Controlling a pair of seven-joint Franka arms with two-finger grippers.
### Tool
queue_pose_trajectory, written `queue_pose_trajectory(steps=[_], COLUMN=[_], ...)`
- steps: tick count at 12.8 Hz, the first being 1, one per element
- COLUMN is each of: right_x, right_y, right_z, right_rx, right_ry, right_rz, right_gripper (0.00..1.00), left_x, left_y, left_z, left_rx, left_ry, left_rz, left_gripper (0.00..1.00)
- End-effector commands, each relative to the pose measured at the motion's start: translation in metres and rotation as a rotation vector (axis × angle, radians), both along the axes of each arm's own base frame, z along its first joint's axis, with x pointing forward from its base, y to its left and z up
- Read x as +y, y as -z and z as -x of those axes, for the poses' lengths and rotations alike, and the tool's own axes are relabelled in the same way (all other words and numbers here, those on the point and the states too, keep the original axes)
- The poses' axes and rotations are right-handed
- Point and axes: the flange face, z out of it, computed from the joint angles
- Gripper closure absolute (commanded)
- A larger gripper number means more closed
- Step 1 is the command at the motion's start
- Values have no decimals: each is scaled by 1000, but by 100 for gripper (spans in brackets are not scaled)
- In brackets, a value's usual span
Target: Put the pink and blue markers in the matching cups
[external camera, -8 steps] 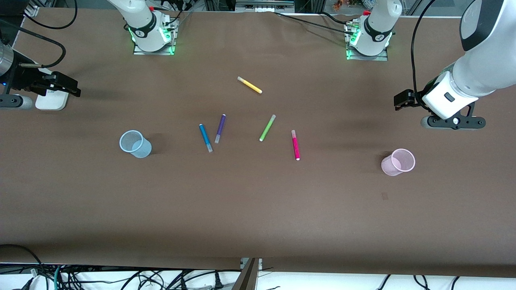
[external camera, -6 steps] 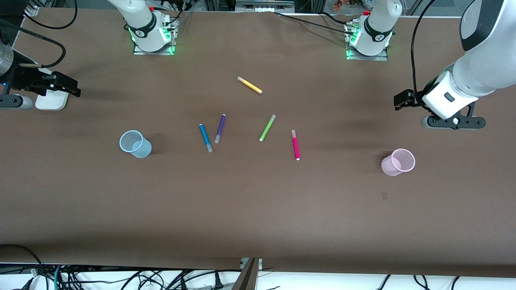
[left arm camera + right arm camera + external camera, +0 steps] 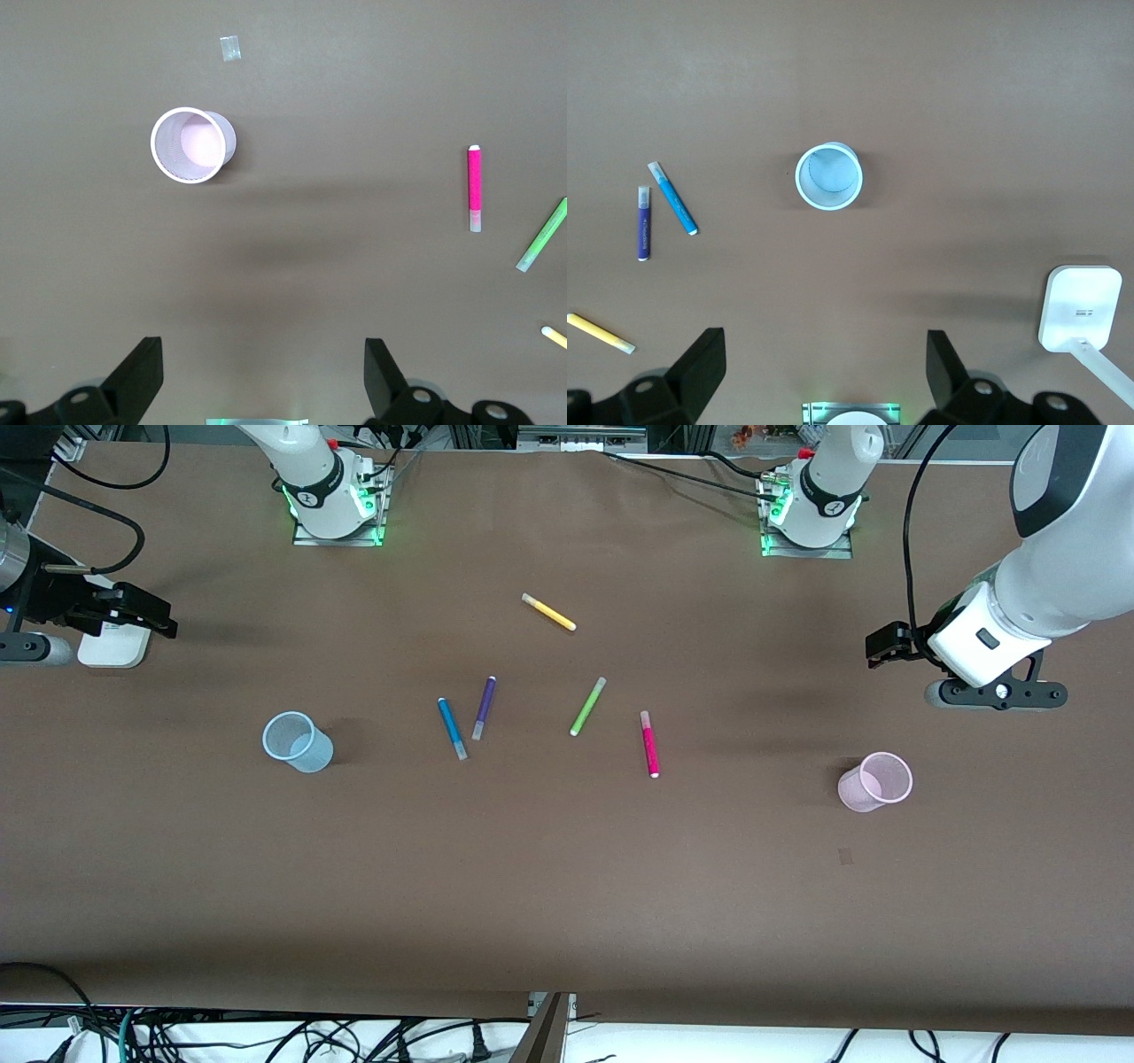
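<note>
The pink marker (image 3: 649,744) and the blue marker (image 3: 452,728) lie flat near the middle of the table. The light blue cup (image 3: 297,741) stands toward the right arm's end, the pale pink cup (image 3: 875,781) toward the left arm's end. My left gripper (image 3: 995,692) hangs open and empty above the table near the pink cup (image 3: 190,144); its view also shows the pink marker (image 3: 475,188). My right gripper (image 3: 126,625) hangs open and empty at its end of the table; its view shows the blue cup (image 3: 828,176) and the blue marker (image 3: 672,197).
A purple marker (image 3: 484,708) lies right beside the blue one. A green marker (image 3: 587,706) lies beside the pink one, and a yellow marker (image 3: 548,612) lies farther from the front camera. A white device (image 3: 111,643) sits under the right gripper.
</note>
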Motion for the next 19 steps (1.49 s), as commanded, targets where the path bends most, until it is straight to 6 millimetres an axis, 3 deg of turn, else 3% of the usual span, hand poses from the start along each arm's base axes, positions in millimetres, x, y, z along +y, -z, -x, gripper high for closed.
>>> queue_pose_trajectory(steps=[1,4,7,8,10,12,14,18,19], right_x=[-2,-2,5,11,47,88,105,160,183], right_y=[-5,-1,7,12,37,51,69,140,158], right_z=[-3,-6,-11,-14,-24,-25,-32,-53,-57], right_rx=[1,6,16,13,49,65,73,91,75], right_ry=[-2,-2,10,1,-59,-131,-165,-248,-277], right_rz=[8,6,5,5,1,14,5,2,-1], right_gripper=[0,0,0,0,0,0,0,0,0], left_x=[3,1,-30,-38,-54,-81,-118,-192,-206], left_y=[-6,-5,1,4,20,42,78,168,189], left_z=[1,1,2,1,-7,-14,-21,-33,-35], left_rx=[-5,-5,-3,-1,0,4,14,-10,-24], left_ry=[14,17,43,30,3,-4,-3,-77,-85], left_rz=[19,22,20,21,74,88,86,87,92], left_gripper=[0,0,1,1,0,0,0,0,0])
